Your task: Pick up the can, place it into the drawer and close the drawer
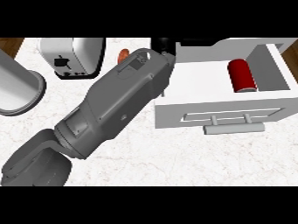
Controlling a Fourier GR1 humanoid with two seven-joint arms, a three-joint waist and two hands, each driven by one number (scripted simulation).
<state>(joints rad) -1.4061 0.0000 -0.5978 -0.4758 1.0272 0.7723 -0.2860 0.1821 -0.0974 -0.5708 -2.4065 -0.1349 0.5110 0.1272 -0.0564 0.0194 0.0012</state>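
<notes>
Can (242, 75): red, lying on its side inside the open drawer (223, 108), toward the right half of the compartment.
Can axis: long axis running away from the drawer front toward the back wall, tipped slightly; pale end cap facing the drawer front.
Writing: none readable on the can or anywhere else.
Drawer: white, pulled out over the counter (177, 157); bar handle (233, 127) on the front panel.
Left forearm (116, 105): grey, slanting up from lower left toward the drawer's back left corner.
Left hand (162, 45): black, only a small part seen past the wrist, next to the drawer's back corner; fingers hidden, so cannot tell whether spread or curled, nor what is touched.
Right hand: not seen.
Toaster (74, 57): silver, upper left on the counter.
Orange object (123, 55): just beside the toaster, partly behind the forearm.
Grey cylinder (9, 83): far left edge.
</notes>
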